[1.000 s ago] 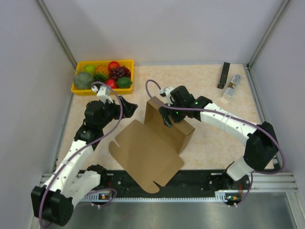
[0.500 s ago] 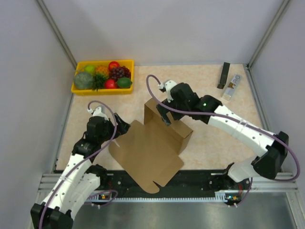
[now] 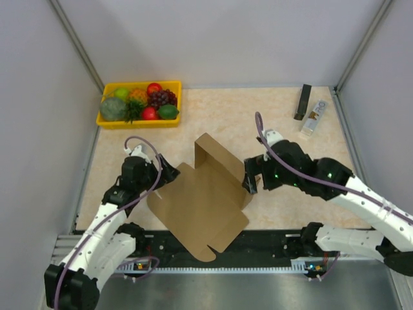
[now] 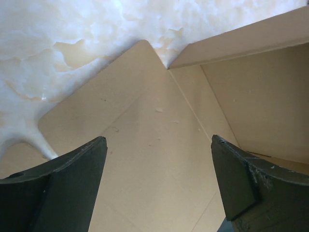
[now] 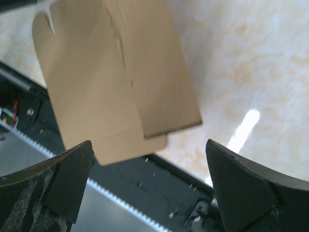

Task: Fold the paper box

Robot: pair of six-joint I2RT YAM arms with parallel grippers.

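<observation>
The paper box lies in the middle of the worktop, between the two arms and well apart from the yellow tray of fruit at the far left corner. Most of the die-cut sheet is flat. Its near flap reaches over the black rail at the front edge, while one back panel stands raised along the far side. The left hand sits at the sheet's left edge, and its wrist view shows the fingers spread wide above a rounded corner flap with nothing between them. The right hand is just beside the sheet's right edge, near the end of the raised panel. It is likewise released, fingers wide, gripping nothing, and looks down on the flat cardboard and the rail. The work seems to be at an early stage: one wall is up, the remaining sides and flaps are yet to be creased, and both hands are between grasps. The next move probably calls for one hand to steady the raised panel or press the base down. The other would then slip a finger under a flat side flap and turn it up along its score line. The thin sheet may slide on the smooth worktop, so bracing it looks necessary.
</observation>
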